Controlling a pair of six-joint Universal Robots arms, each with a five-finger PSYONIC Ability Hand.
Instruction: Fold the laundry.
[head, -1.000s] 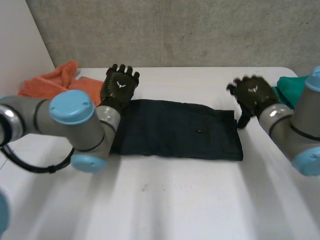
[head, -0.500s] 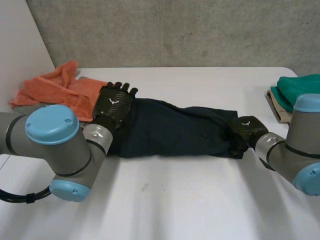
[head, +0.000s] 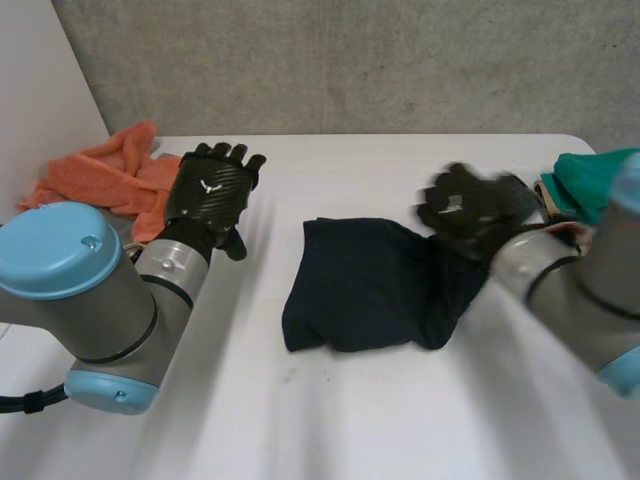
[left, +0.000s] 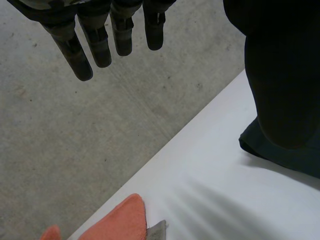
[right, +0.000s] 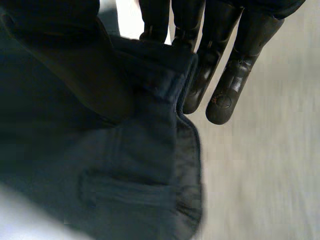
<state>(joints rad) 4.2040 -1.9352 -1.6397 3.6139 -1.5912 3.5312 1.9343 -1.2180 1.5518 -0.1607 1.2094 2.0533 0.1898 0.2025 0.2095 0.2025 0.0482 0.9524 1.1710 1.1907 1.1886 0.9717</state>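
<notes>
Head camera overlooks table (head: 350, 420), wrist cameras close, sharing dark cloth (head: 360, 285)

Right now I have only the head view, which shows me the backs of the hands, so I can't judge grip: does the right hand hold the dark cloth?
Observer: Yes. In its wrist view the cloth passes between the right hand's thumb and bent fingers.
Operator: By an edge or the middle?
Observer: An edge. A stitched hem runs along those fingers.
Operator: And the left hand?
Observer: Its wrist view shows the left hand with straight fingers and nothing in them.
</notes>
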